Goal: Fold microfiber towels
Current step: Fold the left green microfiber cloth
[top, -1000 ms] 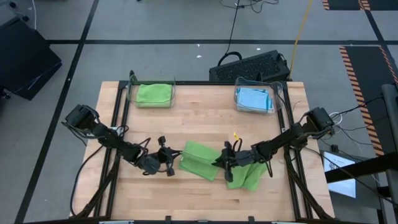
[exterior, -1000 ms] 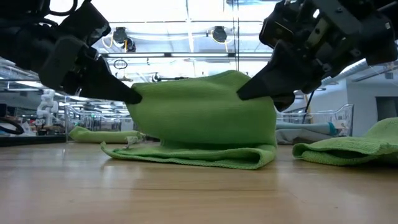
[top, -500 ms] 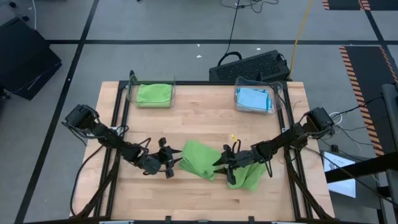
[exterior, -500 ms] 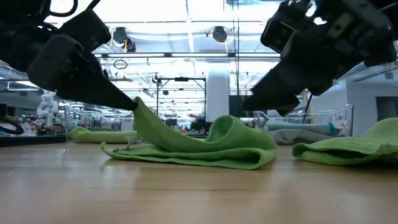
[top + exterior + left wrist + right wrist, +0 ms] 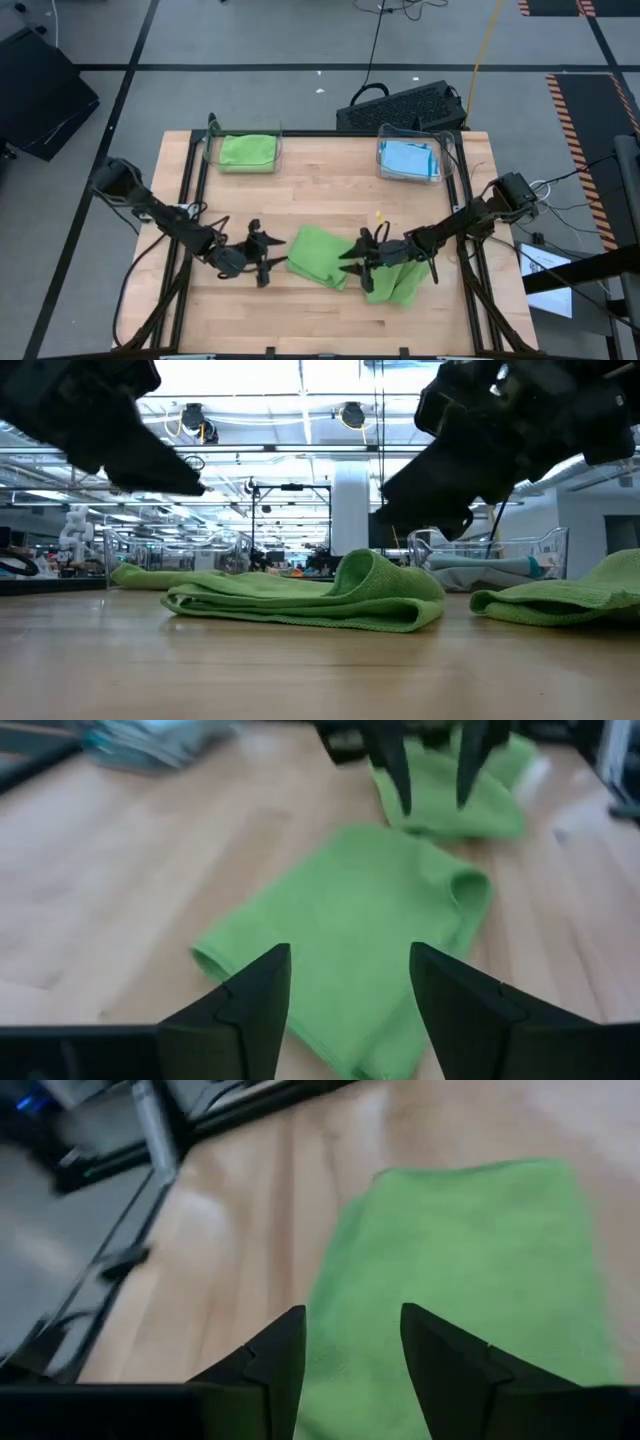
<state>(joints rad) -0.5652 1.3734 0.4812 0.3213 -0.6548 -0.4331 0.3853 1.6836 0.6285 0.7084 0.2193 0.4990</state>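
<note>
A lime green microfiber towel (image 5: pixel 322 255) lies folded over on the table's near middle, its rounded fold (image 5: pixel 400 585) toward the right arm. My left gripper (image 5: pixel 272 263) hangs open just left of it and above it (image 5: pixel 190 485), touching nothing. My right gripper (image 5: pixel 347 262) is open over the towel's right edge, also clear of it (image 5: pixel 390 510). In the left wrist view the towel (image 5: pixel 350 925) lies beyond my open fingers (image 5: pixel 350 995). The right wrist view shows it (image 5: pixel 470 1270) past my open right gripper (image 5: pixel 350 1350). A second green towel (image 5: pixel 397 285) lies crumpled under the right arm.
A clear bin with green towels (image 5: pixel 245 150) stands at the far left and a clear bin with light blue towels (image 5: pixel 408 160) at the far right. Black rails (image 5: pixel 190 200) run along the table's sides. Bare wood lies between the bins and the towel.
Both grippers have opened and let go of the green towel's raised upper layer. That layer has dropped onto the lower one, so the towel now lies folded flat. My left gripper has risen and drawn back toward the table's left edge.
</note>
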